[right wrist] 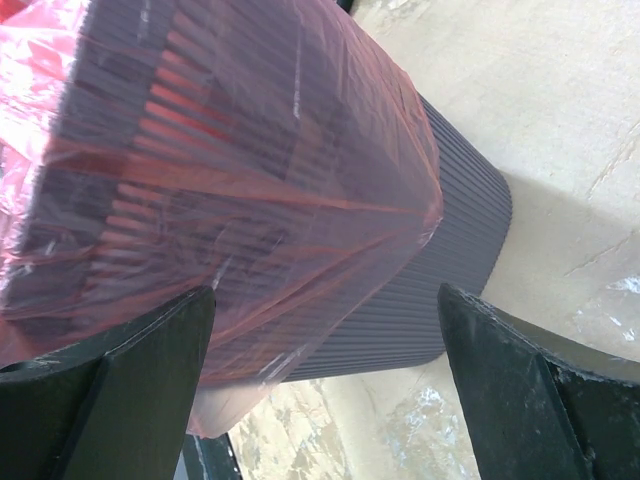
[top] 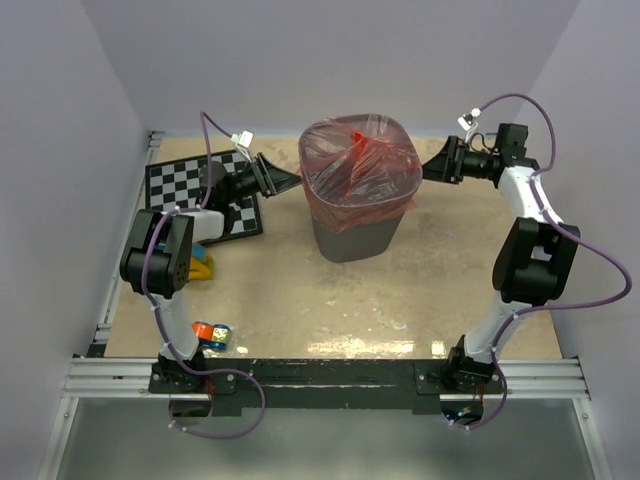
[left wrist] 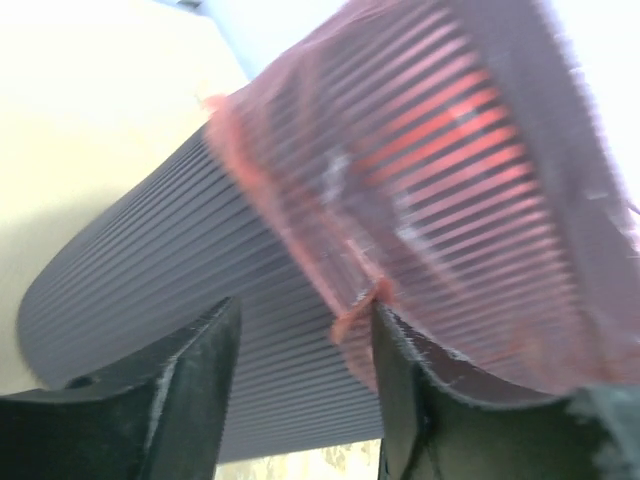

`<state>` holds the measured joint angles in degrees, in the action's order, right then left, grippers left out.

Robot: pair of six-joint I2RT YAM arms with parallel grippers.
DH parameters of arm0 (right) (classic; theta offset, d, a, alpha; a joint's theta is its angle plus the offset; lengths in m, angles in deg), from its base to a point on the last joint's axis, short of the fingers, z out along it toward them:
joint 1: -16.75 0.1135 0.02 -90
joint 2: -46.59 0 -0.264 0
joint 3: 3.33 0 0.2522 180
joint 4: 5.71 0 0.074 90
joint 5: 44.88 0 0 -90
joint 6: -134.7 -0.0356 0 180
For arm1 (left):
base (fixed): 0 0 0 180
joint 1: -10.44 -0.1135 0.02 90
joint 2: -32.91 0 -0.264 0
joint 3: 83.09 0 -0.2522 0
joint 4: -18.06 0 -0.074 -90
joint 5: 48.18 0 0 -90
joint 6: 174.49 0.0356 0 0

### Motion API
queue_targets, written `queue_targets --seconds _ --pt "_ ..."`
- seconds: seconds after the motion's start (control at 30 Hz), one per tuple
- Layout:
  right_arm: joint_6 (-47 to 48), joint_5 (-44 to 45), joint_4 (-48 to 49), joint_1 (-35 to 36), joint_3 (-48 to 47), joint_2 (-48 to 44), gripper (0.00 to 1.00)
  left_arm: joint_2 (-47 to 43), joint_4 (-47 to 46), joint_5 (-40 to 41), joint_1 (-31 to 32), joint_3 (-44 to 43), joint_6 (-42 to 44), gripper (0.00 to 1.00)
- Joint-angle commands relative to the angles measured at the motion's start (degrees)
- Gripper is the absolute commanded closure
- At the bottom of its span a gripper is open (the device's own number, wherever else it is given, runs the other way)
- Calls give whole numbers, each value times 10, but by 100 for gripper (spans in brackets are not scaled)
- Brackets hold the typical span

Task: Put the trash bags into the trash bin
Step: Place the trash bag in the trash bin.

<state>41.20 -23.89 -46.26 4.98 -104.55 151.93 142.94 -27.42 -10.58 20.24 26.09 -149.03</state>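
The dark grey ribbed trash bin [top: 355,235] stands upright in the middle of the table. A red-orange translucent trash bag [top: 360,165] is draped over its rim and hangs down the upper outside wall; bunched film sits in the mouth. My left gripper [top: 292,181] is open just left of the rim. In the left wrist view the bag's lower edge [left wrist: 350,315] touches one of its fingers [left wrist: 420,400], with the bin wall [left wrist: 150,290] behind. My right gripper [top: 428,166] is wide open beside the rim's right side. In the right wrist view the bag [right wrist: 250,170] covers the bin [right wrist: 450,270].
A black-and-white checkerboard [top: 190,185] lies at the back left under the left arm. A yellow and blue object [top: 202,266] sits by the left arm, and a small colourful object [top: 212,335] lies near the left base. White walls enclose the table on three sides.
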Motion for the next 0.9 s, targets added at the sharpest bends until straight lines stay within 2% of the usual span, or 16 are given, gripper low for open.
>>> queue_targets --seconds 0.0,0.1,0.13,0.17,0.27,0.33,0.47,0.63,0.73,0.87 --pt "-21 -31 39 -3 7 -9 1 -8 -72 -35 8 -30 -19 46" --pt "-43 -31 64 -4 33 -14 2 -14 -80 -46 17 -22 -10 65" --pt "-51 -34 76 -4 43 -16 1 -17 -83 -50 19 -19 -3 80" --pt "-58 -36 87 -4 49 -19 1 -22 -82 -52 19 -17 4 100" --pt "-59 -31 97 -4 55 -25 2 -34 -41 -51 16 -9 38 100" --pt "-52 5 95 -4 55 -30 2 -40 11 -41 10 4 66 100" --pt "-8 64 63 -4 60 -44 2 -47 146 -30 0 13 190 100" --pt "2 87 62 -4 93 -65 2 -32 343 40 -7 -24 354 100" --pt "-20 79 83 -4 123 -82 2 -17 377 71 -6 -41 378 100" --pt "-20 71 85 -4 147 -101 2 -7 377 63 2 -57 385 100"
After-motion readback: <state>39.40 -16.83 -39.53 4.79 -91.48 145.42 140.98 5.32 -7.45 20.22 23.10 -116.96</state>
